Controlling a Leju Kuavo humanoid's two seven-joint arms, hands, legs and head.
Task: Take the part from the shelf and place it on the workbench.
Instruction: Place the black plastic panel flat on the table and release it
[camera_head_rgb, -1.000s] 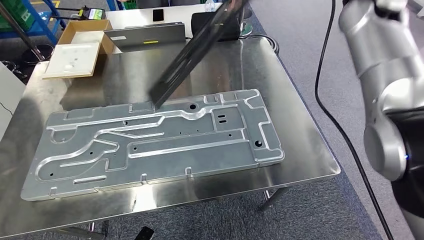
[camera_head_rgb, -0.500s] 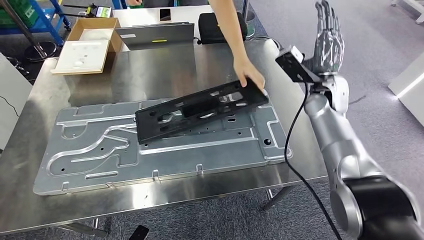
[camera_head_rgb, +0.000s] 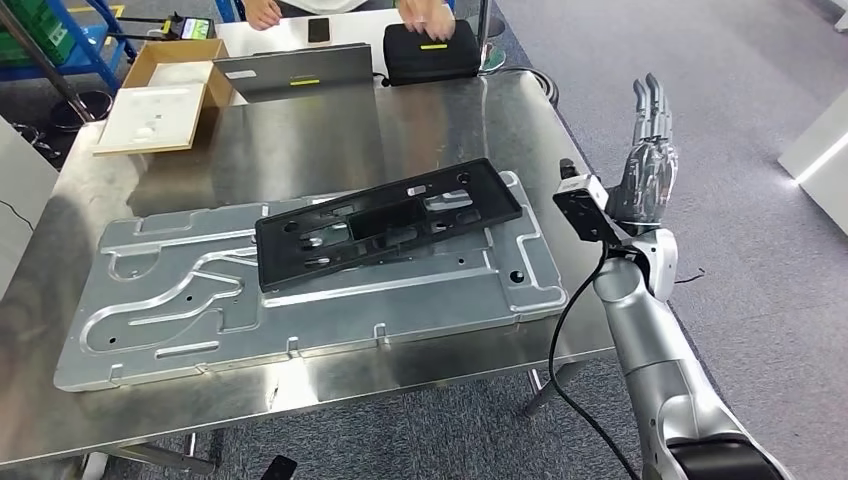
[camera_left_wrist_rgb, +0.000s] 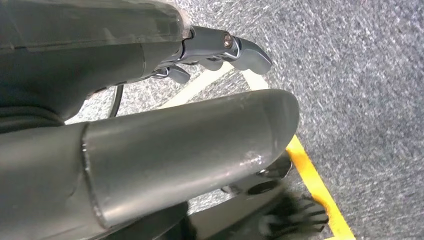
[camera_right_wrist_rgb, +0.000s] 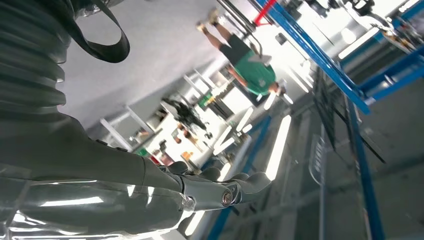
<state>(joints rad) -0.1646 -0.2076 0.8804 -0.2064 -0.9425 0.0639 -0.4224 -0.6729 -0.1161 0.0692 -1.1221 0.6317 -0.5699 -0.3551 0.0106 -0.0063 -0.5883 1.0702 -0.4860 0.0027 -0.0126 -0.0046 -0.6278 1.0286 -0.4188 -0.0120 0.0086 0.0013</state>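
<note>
A long black flat part (camera_head_rgb: 385, 222) with cut-outs lies tilted across the large grey metal panel (camera_head_rgb: 180, 300) on the steel workbench (camera_head_rgb: 300, 140). My right hand (camera_head_rgb: 645, 155) is raised beside the bench's right edge, fingers straight and apart, holding nothing and well apart from the black part. In the right wrist view the same hand (camera_right_wrist_rgb: 215, 192) points toward the ceiling. My left hand (camera_left_wrist_rgb: 220, 50) hangs over grey carpet in the left wrist view, its fingers loosely extended with nothing in them.
At the bench's far end stand a grey laptop (camera_head_rgb: 290, 70), a black case (camera_head_rgb: 430, 50) and an open cardboard box (camera_head_rgb: 160, 95). A person's hands (camera_head_rgb: 425, 15) rest near the case. A blue rack (camera_head_rgb: 60, 40) stands at the far left. A black cable (camera_head_rgb: 575, 300) hangs from my right wrist.
The person's hand let go of the black part and drew back to the far end; the part now lies flatter on the panel. My right hand dropped lower. The camera view shifted slightly.
</note>
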